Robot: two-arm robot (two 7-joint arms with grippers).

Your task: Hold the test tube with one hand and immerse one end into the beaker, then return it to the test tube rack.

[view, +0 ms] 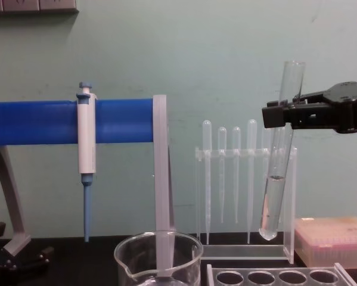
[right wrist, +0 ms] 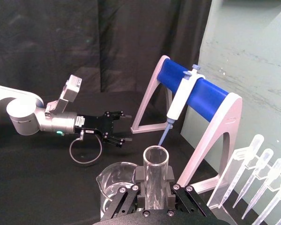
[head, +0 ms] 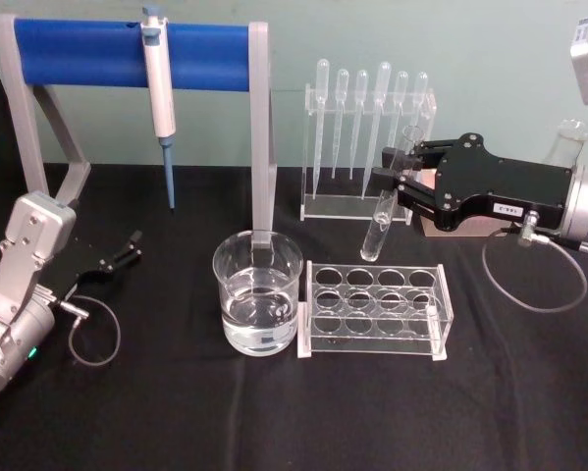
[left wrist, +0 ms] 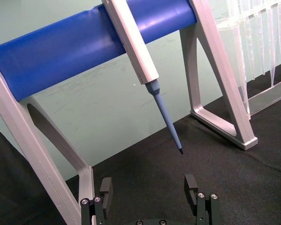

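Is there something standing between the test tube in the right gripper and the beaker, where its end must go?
Nothing visible does. The right gripper holds the test tube raised over the far side of the rack; the beaker stands open just left of it. The left gripper is parked far left.

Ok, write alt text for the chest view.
The right gripper, jaws shut on the test tube, holds it slightly tilted in the air, higher than the rack and right of the beaker. A pipettor hangs on a blue stand at left.
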